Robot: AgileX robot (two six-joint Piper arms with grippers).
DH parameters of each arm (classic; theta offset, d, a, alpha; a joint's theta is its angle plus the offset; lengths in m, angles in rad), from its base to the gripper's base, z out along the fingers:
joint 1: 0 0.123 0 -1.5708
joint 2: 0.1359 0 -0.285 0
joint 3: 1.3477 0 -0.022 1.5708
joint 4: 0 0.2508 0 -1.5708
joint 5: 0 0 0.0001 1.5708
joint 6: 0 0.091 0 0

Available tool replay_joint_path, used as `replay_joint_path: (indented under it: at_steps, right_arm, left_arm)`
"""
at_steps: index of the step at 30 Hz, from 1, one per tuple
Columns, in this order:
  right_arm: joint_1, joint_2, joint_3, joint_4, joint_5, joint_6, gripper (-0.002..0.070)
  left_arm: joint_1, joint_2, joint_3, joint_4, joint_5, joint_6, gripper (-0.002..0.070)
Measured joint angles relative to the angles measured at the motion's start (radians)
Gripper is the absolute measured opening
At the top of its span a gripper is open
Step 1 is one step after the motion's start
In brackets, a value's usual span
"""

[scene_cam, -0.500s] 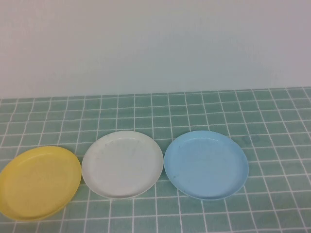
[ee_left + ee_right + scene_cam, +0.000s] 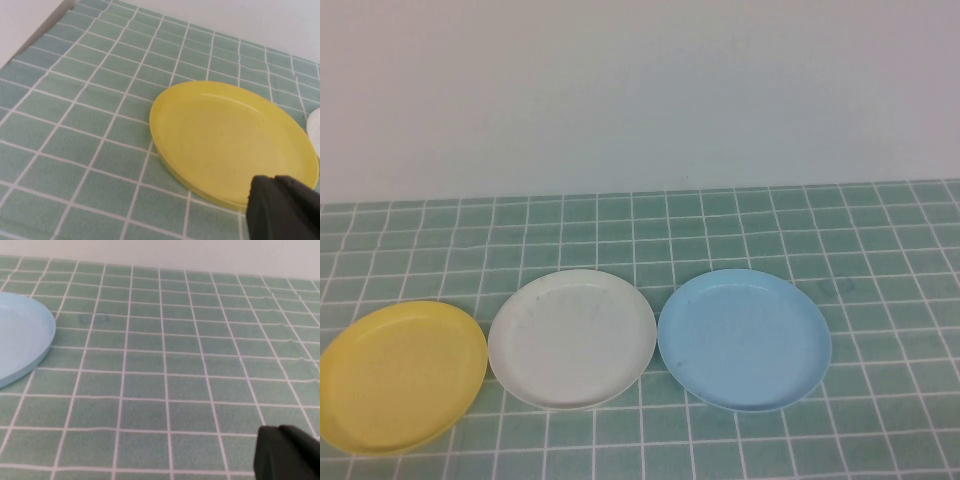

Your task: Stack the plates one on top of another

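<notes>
Three plates lie flat, side by side, in a row at the table's near side in the high view: the yellow plate (image 2: 400, 375) on the left, the white plate (image 2: 572, 337) in the middle, the light blue plate (image 2: 744, 338) on the right. None lies on another. Neither gripper shows in the high view. In the left wrist view my left gripper (image 2: 272, 181) is shut and empty, well above the table. In the right wrist view my right gripper (image 2: 280, 432) is shut and empty over bare cloth, well apart from the blue plate (image 2: 20, 340).
A green checked cloth (image 2: 880, 250) covers the table. A white wall (image 2: 640, 90) stands behind it. The cloth's left edge (image 2: 30, 35) shows in the left wrist view, beyond the yellow plate. A sliver of the white plate (image 2: 315, 127) shows there too.
</notes>
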Motion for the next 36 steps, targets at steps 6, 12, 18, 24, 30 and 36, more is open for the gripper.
replay_joint_path:
  at_steps: [6, 12, 18, 24, 30, 36]
  right_arm:
    - [0.000, 0.000, 0.000, 0.000, 0.000, 0.000, -0.0002]
    - [0.000, 0.000, 0.000, 0.000, 0.000, 0.001, -0.0002]
    - [0.000, 0.000, 0.000, 0.000, 0.000, 0.001, -0.0002]
    - [0.000, 0.000, 0.000, -0.016, 0.000, 0.000, -0.0002]
    - [0.000, 0.000, 0.000, -0.016, -0.106, 0.000, -0.0002]
    - [0.000, 0.000, 0.000, -0.016, -0.373, 0.000, -0.0002]
  left_arm:
    - [0.000, 0.002, 0.000, 0.023, 0.000, 0.007, -0.0001]
    - [0.000, 0.002, 0.000, 0.116, 0.000, 0.054, -0.0001]
    - [0.000, 0.002, 0.000, 0.155, 0.000, 0.059, -0.0001]
    - [0.000, 0.002, 0.000, 0.188, -0.003, 0.059, -0.0001]
    - [0.000, 0.002, 0.000, 0.200, -0.093, 0.059, -0.0001]
    - [0.000, 0.002, 0.000, 0.200, -0.308, 0.059, -0.0001]
